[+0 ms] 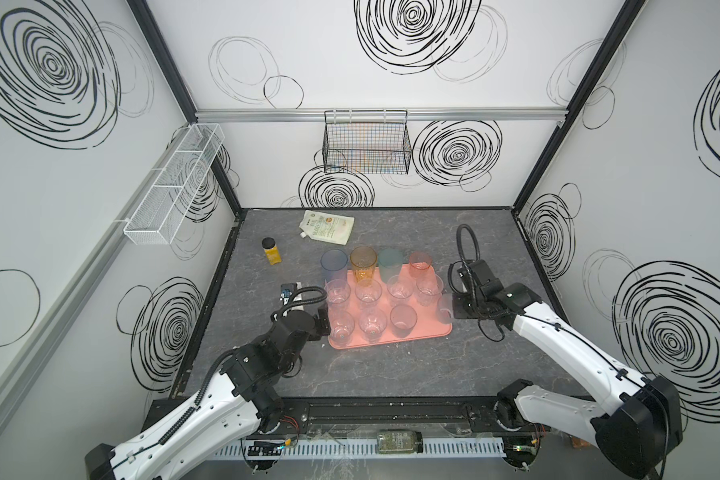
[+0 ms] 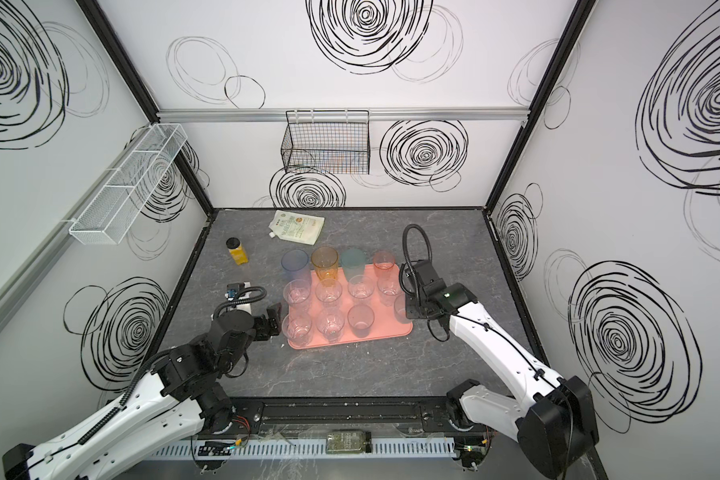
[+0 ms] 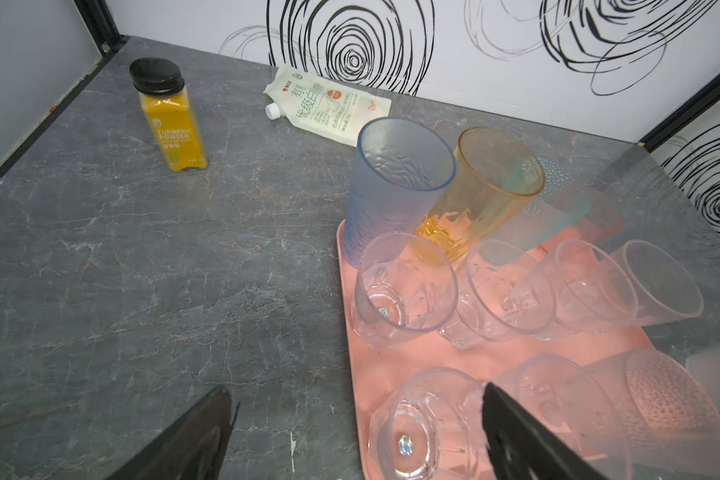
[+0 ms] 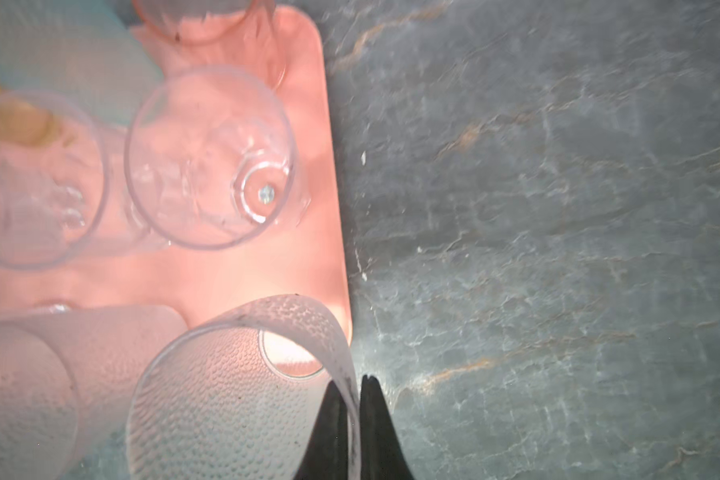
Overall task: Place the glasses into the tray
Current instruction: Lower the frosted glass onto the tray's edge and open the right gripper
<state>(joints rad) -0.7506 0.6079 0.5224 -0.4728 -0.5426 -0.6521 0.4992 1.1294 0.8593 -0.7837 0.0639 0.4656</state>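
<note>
Tray (image 1: 427, 324): salmon-pink, flat, low rim, rounded corners, on grey marbled tabletop (image 1: 391, 374); white walls with black scribble rings all round. Rows of glasses (image 1: 368, 295) upright on tray: tall tinted ones at far edge, clear faceted mid-tray, one smoky near front edge. Right gripper (image 4: 352, 384) at tray's right edge, jaws pinched on the wall of a dimpled frosted tumbler (image 4: 225, 395), one finger inside, one outside; can't tell if it touches the tray. Left gripper (image 3: 356, 395) by tray's left edge, jaws wide, holding nothing.
</note>
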